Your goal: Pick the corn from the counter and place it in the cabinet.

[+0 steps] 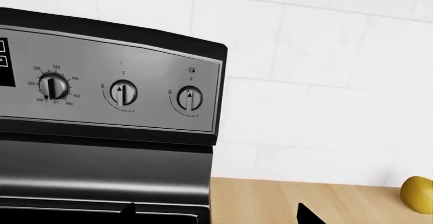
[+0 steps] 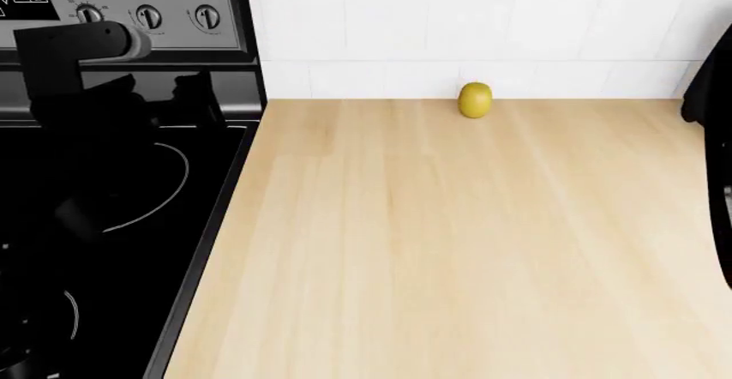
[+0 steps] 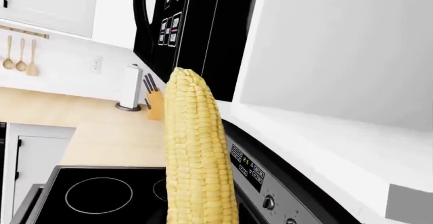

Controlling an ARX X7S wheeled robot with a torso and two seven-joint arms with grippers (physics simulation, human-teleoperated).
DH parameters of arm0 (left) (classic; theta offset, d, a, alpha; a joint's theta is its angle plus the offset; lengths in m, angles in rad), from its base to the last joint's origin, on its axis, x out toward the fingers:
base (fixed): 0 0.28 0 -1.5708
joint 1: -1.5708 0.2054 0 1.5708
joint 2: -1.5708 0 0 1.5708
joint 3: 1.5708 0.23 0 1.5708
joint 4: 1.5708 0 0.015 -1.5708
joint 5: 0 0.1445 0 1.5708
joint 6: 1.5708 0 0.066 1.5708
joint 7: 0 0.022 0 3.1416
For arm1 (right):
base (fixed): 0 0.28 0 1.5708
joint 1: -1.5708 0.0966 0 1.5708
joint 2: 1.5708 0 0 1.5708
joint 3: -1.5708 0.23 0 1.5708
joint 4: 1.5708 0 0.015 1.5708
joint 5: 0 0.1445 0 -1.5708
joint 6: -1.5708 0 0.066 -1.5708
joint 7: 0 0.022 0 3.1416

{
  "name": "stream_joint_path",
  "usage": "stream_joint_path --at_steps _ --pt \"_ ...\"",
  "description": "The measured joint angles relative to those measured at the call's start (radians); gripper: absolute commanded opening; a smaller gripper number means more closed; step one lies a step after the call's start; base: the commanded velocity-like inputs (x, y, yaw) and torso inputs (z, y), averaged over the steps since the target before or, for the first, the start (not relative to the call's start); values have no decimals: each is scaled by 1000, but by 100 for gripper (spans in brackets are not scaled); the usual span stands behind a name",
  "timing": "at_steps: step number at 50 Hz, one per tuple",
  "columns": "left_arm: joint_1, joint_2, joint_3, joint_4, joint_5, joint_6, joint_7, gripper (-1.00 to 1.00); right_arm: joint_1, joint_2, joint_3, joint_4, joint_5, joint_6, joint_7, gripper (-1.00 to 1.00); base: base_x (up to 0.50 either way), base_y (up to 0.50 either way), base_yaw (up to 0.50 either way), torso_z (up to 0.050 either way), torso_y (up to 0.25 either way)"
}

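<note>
The corn (image 3: pixel 196 153), a yellow cob with rows of kernels, fills the middle of the right wrist view. It rises from that view's lower edge, held in the air above the counter. The fingers of the right gripper are hidden behind it. Beside the cob stands a white cabinet face (image 3: pixel 338 46). In the head view only a dark piece of the right arm (image 2: pixel 704 87) shows, and no corn lies on the beige counter (image 2: pixel 458 225). My left gripper (image 2: pixel 171 87) hangs over the stovetop with its fingertips (image 1: pixel 308 216) wide apart and nothing between them.
A yellow-green egg-shaped fruit (image 2: pixel 475 99) rests on the counter against the white tiled wall. The black stove (image 2: pixel 103 225) with its knob panel (image 1: pixel 121 92) lies to the left. A black microwave (image 3: pixel 189 26), a knife block (image 3: pixel 154 102) and a paper towel roll (image 3: pixel 129 87) show beyond.
</note>
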State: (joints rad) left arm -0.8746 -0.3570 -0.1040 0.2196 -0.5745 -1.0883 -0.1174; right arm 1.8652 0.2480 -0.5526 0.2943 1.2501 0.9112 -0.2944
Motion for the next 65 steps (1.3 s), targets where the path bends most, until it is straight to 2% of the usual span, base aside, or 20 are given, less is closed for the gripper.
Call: stream_joint_path --at_steps 34,51,56,65 --pt "4 -5 -1 3 -15 1 -9 100 202 -127 28 310 -32 -78 1 -100 0 0 0 0 0" --pt "7 -8 -6 8 -25 -1 -15 100 334 -198 22 553 -64 -143 -8 -100 0 0 0 0 0" --pt "6 -9 -6 6 -26 0 -16 100 380 -217 -78 678 -18 -214 -6 -100 0 0 0 0 0" --pt "6 -10 -4 4 -29 2 -18 100 437 -236 -410 831 233 -379 75 -100 0 0 0 0 0"
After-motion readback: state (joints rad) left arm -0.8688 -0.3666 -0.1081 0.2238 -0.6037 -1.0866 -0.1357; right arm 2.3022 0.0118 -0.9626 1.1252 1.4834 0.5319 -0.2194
